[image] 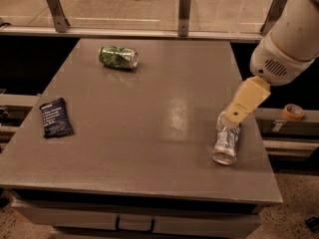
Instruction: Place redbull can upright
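Observation:
The redbull can (pixel 227 144), slim and silver with blue markings, lies on its side near the right edge of the grey table (pixel 149 123), its shiny end facing the front. My gripper (pixel 234 117) hangs from the white arm at the right and sits just over the can's far end, partly covering it.
A wider green-patterned can (pixel 118 57) lies on its side at the table's far left. A dark blue snack packet (pixel 55 117) lies near the left edge. A roll of tape (pixel 292 112) sits on a ledge to the right. A railing runs behind the table.

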You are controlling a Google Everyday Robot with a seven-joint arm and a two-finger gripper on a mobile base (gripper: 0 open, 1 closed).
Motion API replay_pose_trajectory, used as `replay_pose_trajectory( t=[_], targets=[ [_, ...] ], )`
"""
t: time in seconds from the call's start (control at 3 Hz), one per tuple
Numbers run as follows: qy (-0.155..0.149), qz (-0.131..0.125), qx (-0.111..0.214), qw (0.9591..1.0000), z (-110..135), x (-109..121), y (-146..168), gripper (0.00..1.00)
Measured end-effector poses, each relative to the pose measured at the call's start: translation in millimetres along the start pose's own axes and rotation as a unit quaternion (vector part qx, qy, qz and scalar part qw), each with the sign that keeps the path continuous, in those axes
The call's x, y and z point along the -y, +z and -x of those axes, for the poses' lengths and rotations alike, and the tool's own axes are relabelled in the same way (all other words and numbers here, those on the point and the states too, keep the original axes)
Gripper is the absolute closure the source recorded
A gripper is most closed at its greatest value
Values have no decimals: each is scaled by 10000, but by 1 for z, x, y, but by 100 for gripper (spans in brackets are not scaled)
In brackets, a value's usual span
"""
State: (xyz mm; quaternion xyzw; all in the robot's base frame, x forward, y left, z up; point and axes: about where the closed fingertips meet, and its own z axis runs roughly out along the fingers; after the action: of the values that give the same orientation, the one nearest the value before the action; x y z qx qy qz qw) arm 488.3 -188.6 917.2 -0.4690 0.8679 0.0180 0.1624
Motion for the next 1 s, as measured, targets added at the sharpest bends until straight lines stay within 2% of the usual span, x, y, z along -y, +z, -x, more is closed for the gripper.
replay_pose_trajectory(
  t=[0.33, 0.67, 1.0],
  targets=[
    [751, -163, -58, 9970, 4, 3, 16, 0],
    [1361, -428, -229, 9895, 10, 1, 30, 0],
    [1895, -519, -474, 9794, 15, -5, 51, 0]
  ],
)
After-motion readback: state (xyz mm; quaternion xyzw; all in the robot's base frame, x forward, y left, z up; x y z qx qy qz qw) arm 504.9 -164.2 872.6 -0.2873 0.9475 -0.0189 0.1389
